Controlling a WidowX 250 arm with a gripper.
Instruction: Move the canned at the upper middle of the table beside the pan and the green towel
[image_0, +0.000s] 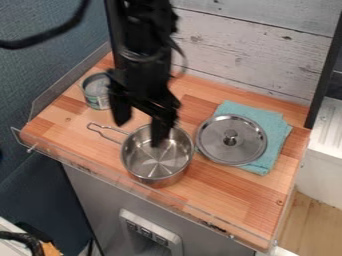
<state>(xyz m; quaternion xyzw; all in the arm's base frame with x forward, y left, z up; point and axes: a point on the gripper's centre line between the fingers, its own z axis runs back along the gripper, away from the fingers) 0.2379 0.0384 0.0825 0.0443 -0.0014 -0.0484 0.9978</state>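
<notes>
The tool (139, 132) hangs over the pan (157, 156) and its upper left rim, released, its two fingers spread and nothing held between them. Just up and left of it, the can (97, 92) stands upright near the table's (234, 202) upper left edge, outside the spread fingers; whether the nearer finger brushes its side cannot be told from here. The pan sits upright at the middle of the frame, its handle pointing to the upper left, towards the can. Right of the pan, the towel (277, 131) lies flat with the lid (230, 140) resting on it, the lid's left part reaching past the cloth towards the pan's rim. If the goal is the spot at the table's upper middle, above the pan and the towel, then the moving part of the job looks undone: the can is over at the left, on the far side of the pan from the towel. By that reading, everything remains: bring the tool over to the can, close on it, lift, carry it rightward behind the pan, set it down upright near the pan and towel, and let go. The pan and towel can probably remain where they are.
</notes>
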